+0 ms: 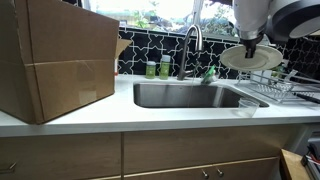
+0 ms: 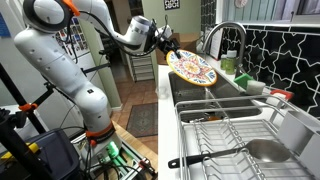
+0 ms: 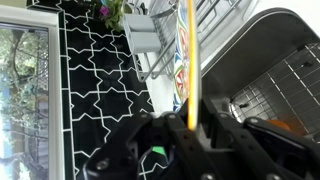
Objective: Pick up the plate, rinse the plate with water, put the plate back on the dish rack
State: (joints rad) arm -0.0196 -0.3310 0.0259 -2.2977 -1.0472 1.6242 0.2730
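My gripper is shut on the rim of the plate, which hangs in the air tilted on edge. In an exterior view the plate shows a yellowish rim and a colourful patterned face, held by the gripper above the sink's end. In the wrist view the plate runs edge-on as a thin yellow line out of the gripper. The wire dish rack stands beside the sink, just below the plate; it also fills the foreground in an exterior view, the dish rack.
A steel sink with a curved faucet lies in the counter. A big cardboard box stands beside it. Green bottles line the back wall. A large spoon with a black handle rests in the rack.
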